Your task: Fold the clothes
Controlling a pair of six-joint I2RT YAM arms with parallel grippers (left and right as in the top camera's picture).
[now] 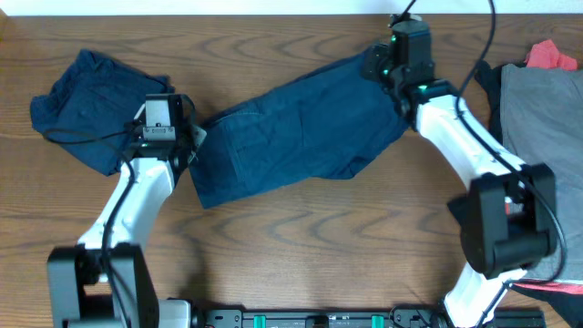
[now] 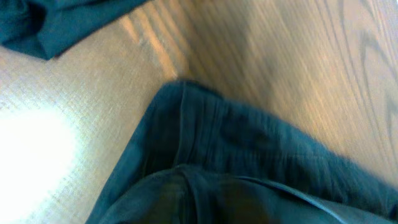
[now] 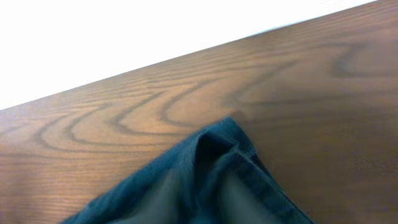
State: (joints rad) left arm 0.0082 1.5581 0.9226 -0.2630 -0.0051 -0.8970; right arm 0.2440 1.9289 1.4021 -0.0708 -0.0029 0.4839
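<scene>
**Navy shorts spread between both arms; state of the jaws unclear**

You have the navy shorts [image 1: 291, 128] partly lifted off the table [image 1: 319, 246]. They stretch on a slant from lower left to upper right across the middle.

Your left gripper [image 1: 189, 137] sits at the shorts' left end. Your right gripper [image 1: 384, 62] sits at their upper right corner, near the table's far edge.

From overhead the fingertips are hidden, and neither wrist camera shows them. You cannot tell whether either pair of jaws stands apart, together or clamped on cloth.

The left wrist view shows a seamed edge of the shorts above the wood. The right wrist view shows a folded corner of them, also above the wood.

A second navy garment [image 1: 86, 105] lies crumpled just to the left of the left gripper. A grey garment [image 1: 537, 118] lies at the table's right edge, with a red piece [image 1: 553, 56] at its top.
</scene>
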